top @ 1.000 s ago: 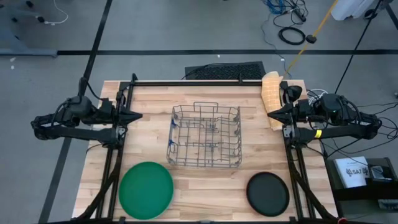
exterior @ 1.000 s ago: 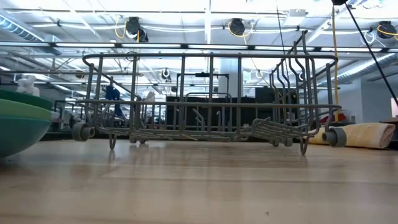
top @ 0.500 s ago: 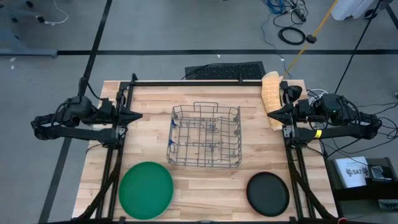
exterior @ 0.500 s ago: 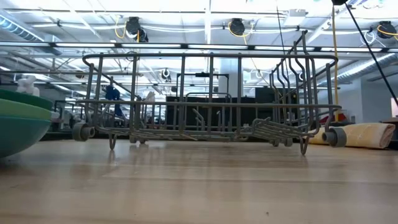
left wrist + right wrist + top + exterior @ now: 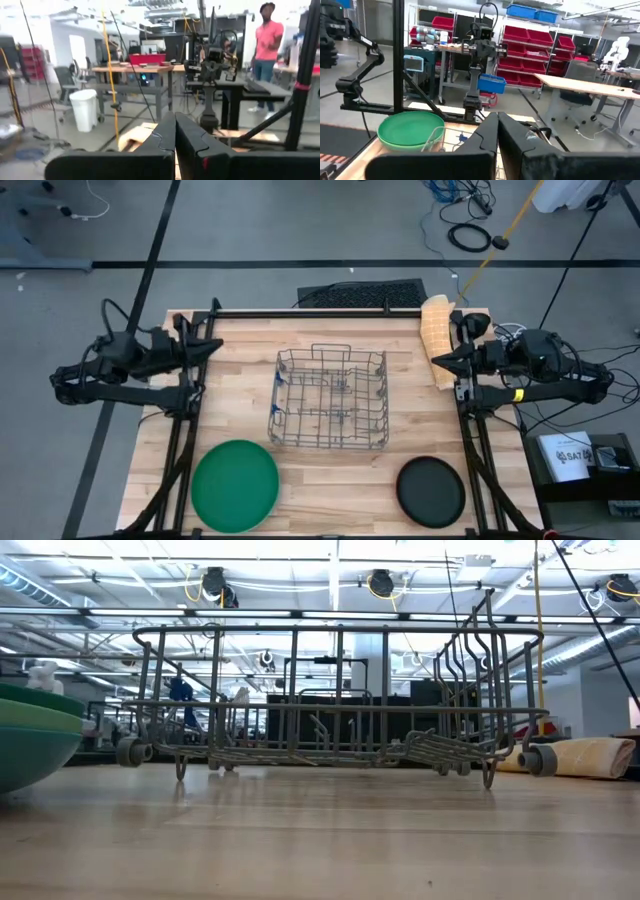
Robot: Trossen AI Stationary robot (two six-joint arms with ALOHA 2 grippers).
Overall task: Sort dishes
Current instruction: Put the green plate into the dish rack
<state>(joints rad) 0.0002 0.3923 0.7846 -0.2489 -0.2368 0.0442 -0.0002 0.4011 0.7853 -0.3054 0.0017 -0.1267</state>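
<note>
Plates sit at the near edge of the wooden surface (image 5: 320, 480). From above, the big teal-green plate (image 5: 235, 485) lies flat at about 7 o'clock from the middle. In the low view and the right wrist view you can see two green plates in one stack there, the light-green plate (image 5: 35, 708) under the teal-green one. The small plate (image 5: 431, 491) lies flat at about 5 o'clock with its black face up. It is well apart from the green stack.

The grey wire rack (image 5: 330, 412) stands in the middle of the surface, between the two arms. No plate is in it. A rolled yellow cloth (image 5: 438, 340) lies at about 2 o'clock from the rack, near the far right corner. A black mat (image 5: 362, 293) lies on the floor past the far edge.

The left claw (image 5: 216, 345) is at about 10 o'clock from the rack, up over the left side of the surface. Its fingers are pressed together and hold nothing. It points toward the rack.

The right claw (image 5: 434, 358) is at about 2 o'clock from the rack, just beside the yellow cloth. Its fingers are together too, with nothing in them.

Far off in the room, a person (image 5: 266, 50) in a pink top stands by a desk.
</note>
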